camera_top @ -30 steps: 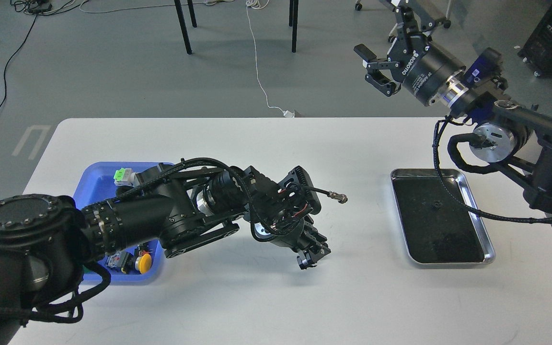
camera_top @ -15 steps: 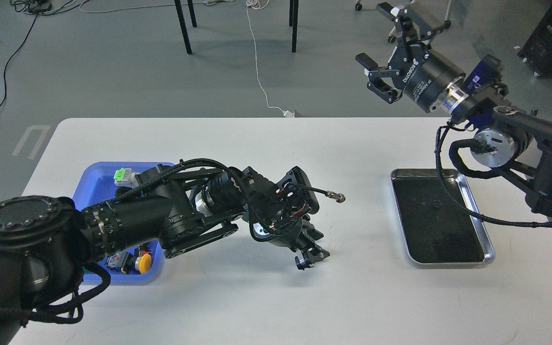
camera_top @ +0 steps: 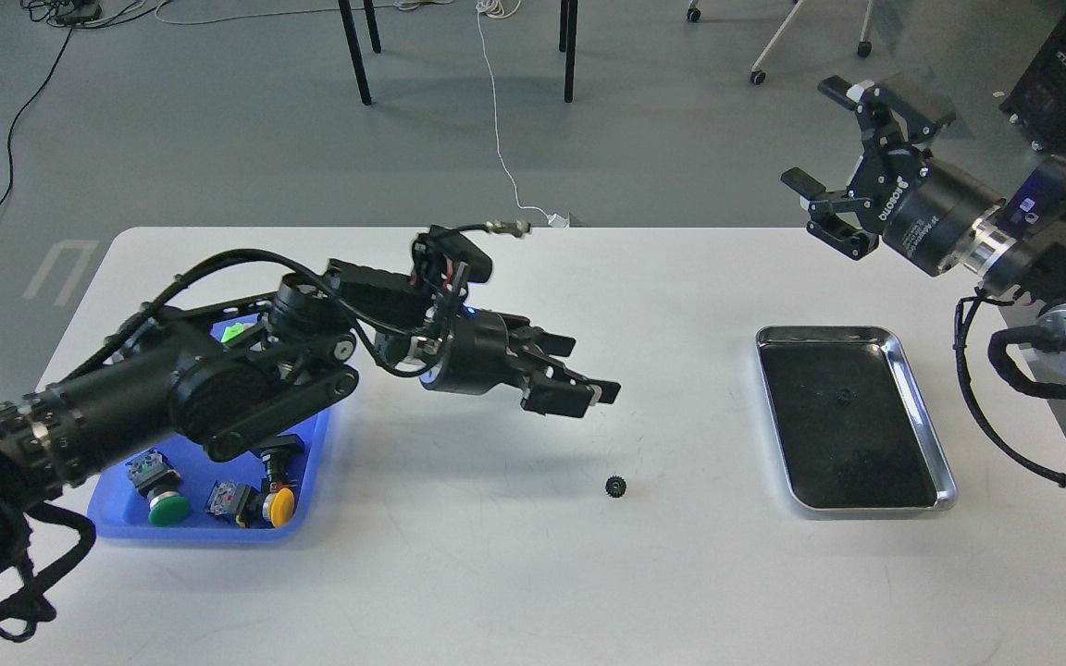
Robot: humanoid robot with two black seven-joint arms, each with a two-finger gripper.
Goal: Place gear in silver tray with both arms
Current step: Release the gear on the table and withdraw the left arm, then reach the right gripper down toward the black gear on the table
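Black gear (camera_top: 616, 485) below open left gripper (camera_top: 579, 377)

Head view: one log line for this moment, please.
gear: on table, released | left gripper: open | right gripper: open | silver tray: no gear

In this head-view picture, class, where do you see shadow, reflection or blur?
Head view: soft shadow on the white table below the left gripper; the small gear casts almost none; the silver tray has a bright rim and a dark reflective floor; the right gripper looks sharp, without blur.
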